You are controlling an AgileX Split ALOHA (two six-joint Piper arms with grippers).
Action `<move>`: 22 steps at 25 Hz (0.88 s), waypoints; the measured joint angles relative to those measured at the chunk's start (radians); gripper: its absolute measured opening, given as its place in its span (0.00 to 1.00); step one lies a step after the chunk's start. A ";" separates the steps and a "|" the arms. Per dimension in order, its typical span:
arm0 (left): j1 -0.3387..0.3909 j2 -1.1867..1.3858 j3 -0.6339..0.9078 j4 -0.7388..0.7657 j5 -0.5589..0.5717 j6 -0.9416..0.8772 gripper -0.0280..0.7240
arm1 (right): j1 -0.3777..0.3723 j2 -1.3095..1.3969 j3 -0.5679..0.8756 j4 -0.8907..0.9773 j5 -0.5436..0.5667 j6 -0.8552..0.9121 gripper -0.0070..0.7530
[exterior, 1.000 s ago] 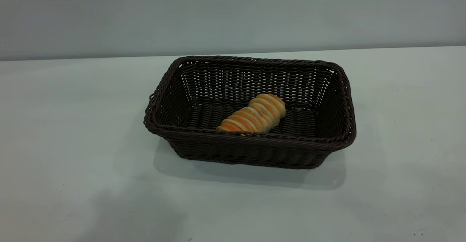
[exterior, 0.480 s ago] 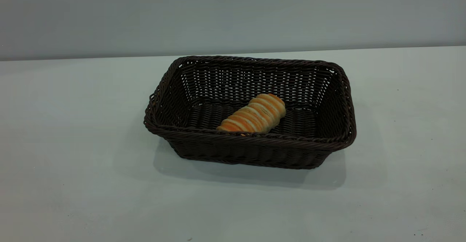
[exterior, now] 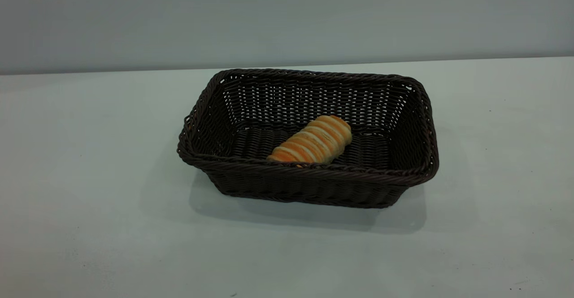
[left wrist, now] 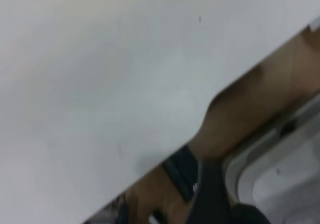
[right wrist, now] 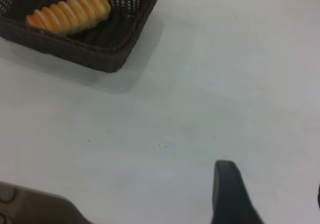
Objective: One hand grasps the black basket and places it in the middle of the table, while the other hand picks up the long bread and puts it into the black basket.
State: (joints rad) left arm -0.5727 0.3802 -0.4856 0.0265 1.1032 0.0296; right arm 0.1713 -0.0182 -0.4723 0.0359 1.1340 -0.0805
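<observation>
Bread (exterior: 312,140), the long bread, lies inside the black basket (exterior: 314,186) mid-table (exterior: 89,199); the task looks finished. Both grippers sit off toward the near edge; their finger state I cannot tell.

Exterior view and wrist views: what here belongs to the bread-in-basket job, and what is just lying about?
Belongs to the job:
- black basket, standing mid-table
- long bread, lying inside the basket
- table
- right gripper, over bare table, clear of the basket

Just lying about:
- a few tiny dark specks on the table
- beyond the table edge in the left wrist view, brown floor
</observation>
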 joint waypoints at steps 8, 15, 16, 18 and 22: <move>0.000 -0.198 0.000 0.000 0.008 0.000 0.83 | -0.126 0.000 0.000 0.000 0.000 0.000 0.57; 0.210 -0.271 0.000 0.000 0.014 0.000 0.83 | -0.142 0.000 0.000 0.000 0.000 0.000 0.57; 0.284 -0.273 0.000 0.000 0.014 0.000 0.83 | -0.142 0.000 0.000 0.000 0.000 0.000 0.57; 0.401 -0.274 0.000 0.000 0.015 0.000 0.83 | -0.142 0.000 0.000 0.000 0.000 0.000 0.57; 0.530 -0.316 0.000 0.000 0.015 0.000 0.83 | -0.142 0.000 0.000 0.000 0.000 0.000 0.57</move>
State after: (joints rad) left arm -0.0424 0.0641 -0.4856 0.0265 1.1180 0.0296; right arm 0.0291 -0.0182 -0.4723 0.0359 1.1340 -0.0805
